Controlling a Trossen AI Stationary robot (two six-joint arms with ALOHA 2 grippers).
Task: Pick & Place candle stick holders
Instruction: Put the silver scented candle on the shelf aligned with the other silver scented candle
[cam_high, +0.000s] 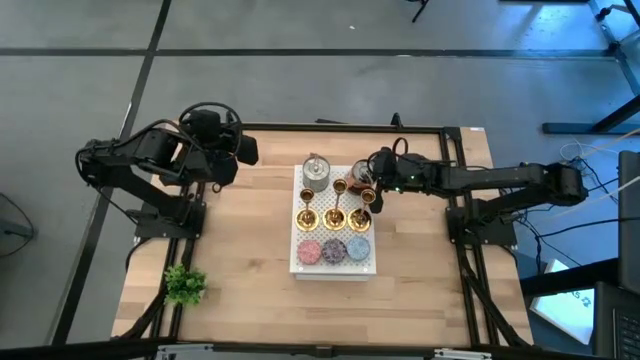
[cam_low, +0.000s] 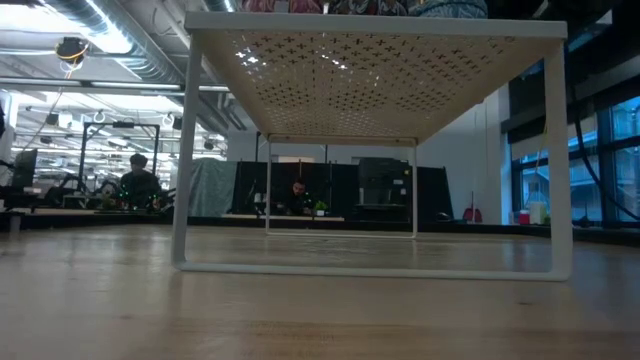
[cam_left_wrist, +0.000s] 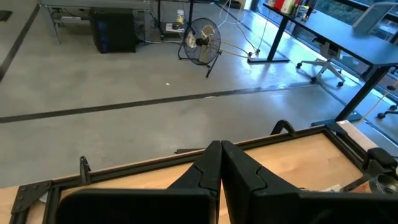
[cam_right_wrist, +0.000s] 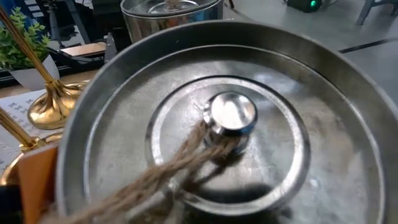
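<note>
White rack (cam_high: 296, 262) crowded: brass candlesticks (cam_high: 333, 216), lidded tin (cam_high: 316, 173), discs (cam_high: 333, 250) packed tight. Bare tabletop (cam_high: 240, 250) at 9 o'clock; plant (cam_high: 184, 284) w/ clearance at 8.

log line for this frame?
left gripper: shut, parked | right gripper: holding silver pot | candlesticks: standing on white rack

L claw (cam_left_wrist: 221, 163) shut, R claw (cam_high: 368, 186) wide

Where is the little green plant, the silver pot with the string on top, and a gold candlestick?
Green plant (cam_high: 184, 284), high view, middle of its leaves.
Silver pot (cam_right_wrist: 231, 115), right wrist view, shiny knob of its lid.
Gold candlestick (cam_right_wrist: 56, 102), right wrist view, its flared base.
</note>
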